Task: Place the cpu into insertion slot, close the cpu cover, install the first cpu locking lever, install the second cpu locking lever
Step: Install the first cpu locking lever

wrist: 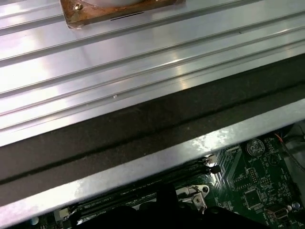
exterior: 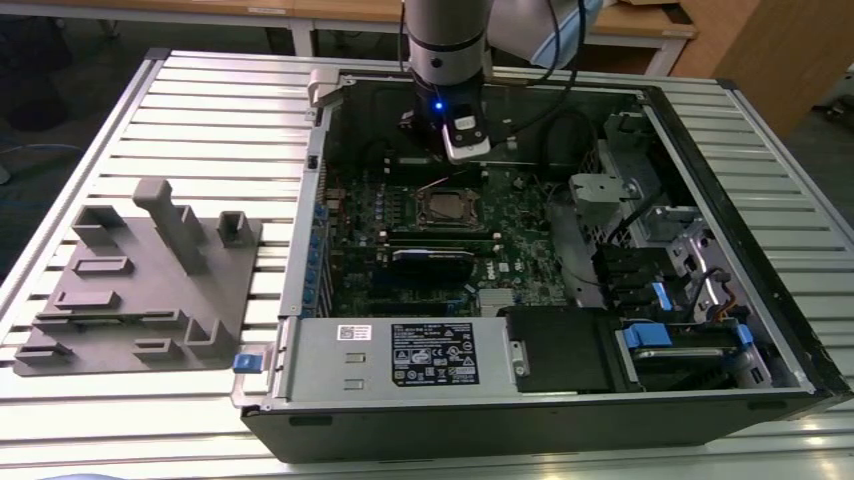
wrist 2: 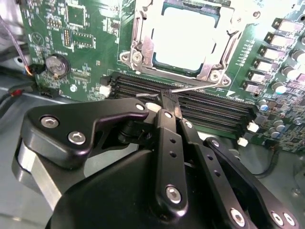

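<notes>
**Gripper tips at the lever beside the covered cpu**

The cpu point(wrist 2: 186, 36) lies flat in the insertion slot point(exterior: 423, 208), near the middle of the green board point(wrist 2: 86, 28), with its pale metal top facing up. It is close to square, so no long axis stands out. Its edges run parallel to the memory slots point(wrist 2: 214, 107). The cpu cover point(wrist 2: 143, 50) is down and frames it.

1 thin locking lever point(wrist 2: 200, 87) sticks out from the cover's corner over the memory slots, at a slant to them. The gripper point(wrist 2: 169, 98) has its 2 fingers pressed together, tips touching that lever; whether they pinch it cannot be told.

Room is tight here. The memory slots sit just beside the socket on 1 side and a row of capacitors point(wrist 2: 291, 75) on another. In the exterior view the arm point(exterior: 447, 40) hangs inside the open case point(exterior: 694, 150), near its far wall, and the slatted table point(exterior: 200, 110) lies around the case.
</notes>
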### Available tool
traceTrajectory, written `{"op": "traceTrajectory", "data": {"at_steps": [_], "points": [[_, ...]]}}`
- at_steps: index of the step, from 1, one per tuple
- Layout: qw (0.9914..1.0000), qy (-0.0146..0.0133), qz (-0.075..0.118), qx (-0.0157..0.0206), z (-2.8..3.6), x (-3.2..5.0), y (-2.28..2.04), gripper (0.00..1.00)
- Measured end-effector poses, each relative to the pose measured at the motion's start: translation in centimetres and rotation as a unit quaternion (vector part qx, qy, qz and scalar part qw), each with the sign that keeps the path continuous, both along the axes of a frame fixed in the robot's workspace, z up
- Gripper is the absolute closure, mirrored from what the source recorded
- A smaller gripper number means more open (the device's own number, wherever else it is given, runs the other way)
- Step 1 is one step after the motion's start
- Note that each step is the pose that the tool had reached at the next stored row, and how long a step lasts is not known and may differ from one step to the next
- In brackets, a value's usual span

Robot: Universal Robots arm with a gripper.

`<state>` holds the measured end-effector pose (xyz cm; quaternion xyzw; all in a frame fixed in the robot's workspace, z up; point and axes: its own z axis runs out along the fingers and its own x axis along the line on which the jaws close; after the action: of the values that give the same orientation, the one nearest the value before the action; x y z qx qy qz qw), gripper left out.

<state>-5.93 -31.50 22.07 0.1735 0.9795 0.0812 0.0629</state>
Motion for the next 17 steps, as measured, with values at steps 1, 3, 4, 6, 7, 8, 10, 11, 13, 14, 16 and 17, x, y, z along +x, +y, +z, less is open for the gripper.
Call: {"op": "traceTrajectory", "data": {"at_steps": [1,3,4,6,7,8,10,11,13,14,16,17], "points": [[0.99999,0.0,-0.005,-0.0001,-0.04,0.01,0.0,0.89],[0.99987,0.0,-0.016,-0.0001,-0.15,0.02,0.0,0.89],[0.99977,0.0001,-0.021,-0.0001,-0.2,0.04,0.0,0.89],[0.99955,0.0001,-0.03,-0.0001,-0.29,0.06,0.01,0.89],[0.99943,0.0001,-0.034,-0.0002,-0.33,0.08,0.02,0.89],[0.99928,0.0001,-0.038,-0.0005,-0.36,0.1,0.03,0.89],[0.99897,0.0,-0.045,-0.0009,-0.44,0.14,0.06,0.89],[0.99882,0.0,-0.049,-0.001,-0.48,0.14,0.08,0.89],[0.99853,0.0,-0.054,-0.0012,-0.55,0.16,0.17,0.89],[0.99841,0.0,-0.056,-0.0012,-0.58,0.17,0.21,0.89],[0.99818,0.0,-0.06,-0.0016,-0.64,0.23,0.28,0.89],[0.99801,0.0,-0.063,-0.0019,-0.68,0.26,0.31,0.89]]}}
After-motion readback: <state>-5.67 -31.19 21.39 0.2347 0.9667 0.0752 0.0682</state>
